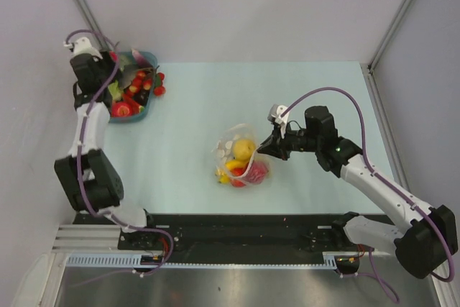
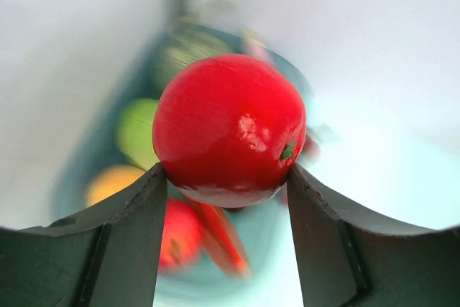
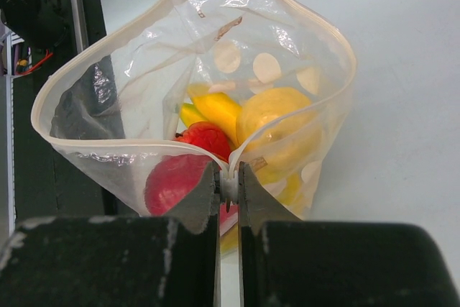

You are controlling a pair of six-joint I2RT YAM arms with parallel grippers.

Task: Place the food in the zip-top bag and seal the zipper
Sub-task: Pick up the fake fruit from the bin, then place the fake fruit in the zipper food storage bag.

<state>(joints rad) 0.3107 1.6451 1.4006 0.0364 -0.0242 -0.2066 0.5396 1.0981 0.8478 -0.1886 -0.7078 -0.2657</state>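
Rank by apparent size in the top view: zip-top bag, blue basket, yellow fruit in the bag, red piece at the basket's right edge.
1. zip-top bag and blue basket: look alike; the left arm hides part of the basket.
2. yellow fruit.
3. red piece.
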